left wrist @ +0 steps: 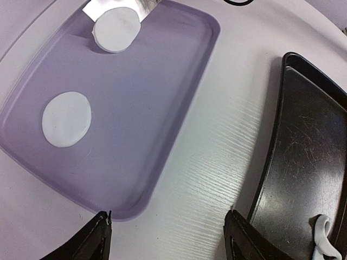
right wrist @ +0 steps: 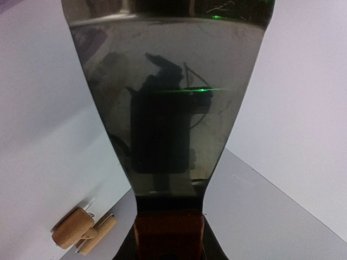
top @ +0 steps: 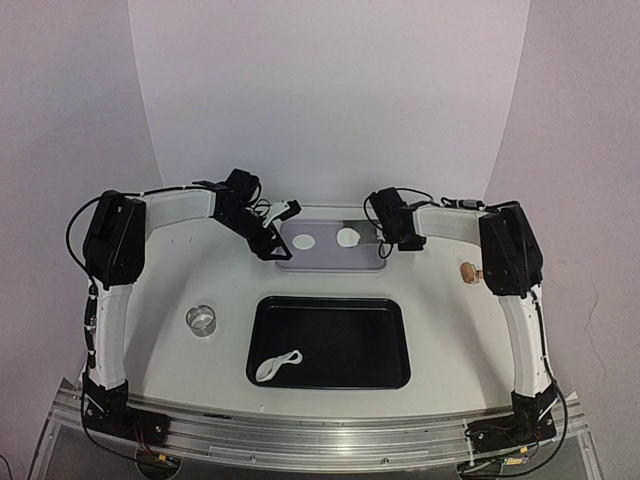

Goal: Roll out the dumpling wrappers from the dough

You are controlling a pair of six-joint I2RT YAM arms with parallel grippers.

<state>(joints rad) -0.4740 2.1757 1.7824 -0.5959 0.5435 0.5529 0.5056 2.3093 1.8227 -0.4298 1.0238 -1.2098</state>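
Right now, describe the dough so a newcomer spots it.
Find the black tray nearest the arm bases. The dough lies in its near-left corner. It is a ragged white loop, unlike the round dumpling wrappers on the purple tray behind.

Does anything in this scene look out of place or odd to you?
One dumpling wrapper rests partly on the spatula blade held by the right end effector, while the other wrapper lies flat in the purple tray. A ragged dough strip lies alone in the black tray. Nothing looks spilled or damaged.
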